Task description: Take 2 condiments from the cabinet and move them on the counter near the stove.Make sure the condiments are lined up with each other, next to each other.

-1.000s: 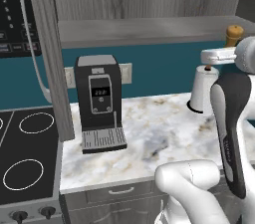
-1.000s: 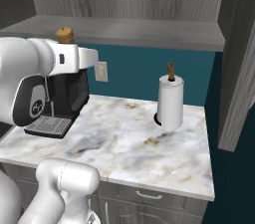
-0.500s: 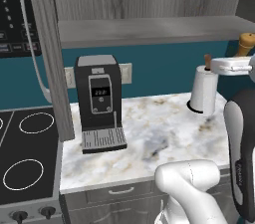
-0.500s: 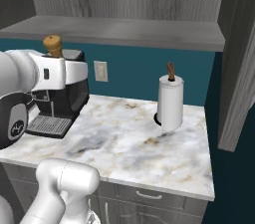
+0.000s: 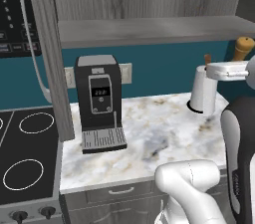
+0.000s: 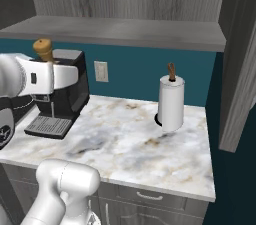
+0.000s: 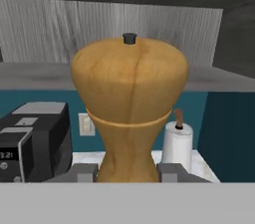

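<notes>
Marble counter (image 6: 125,139) with coffee machine (image 5: 98,103), paper-towel roll (image 6: 171,101), end effector (image 7: 127,170) gripping wooden mill (image 7: 128,103) aloft

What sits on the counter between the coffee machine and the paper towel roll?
Nothing: in the right base view, bare marble counter runs from the coffee machine to the paper towel roll.

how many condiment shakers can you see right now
1: the wooden mill, clamped in the gripper above the counter, below the cabinet shelf. A second may be hidden.
</notes>
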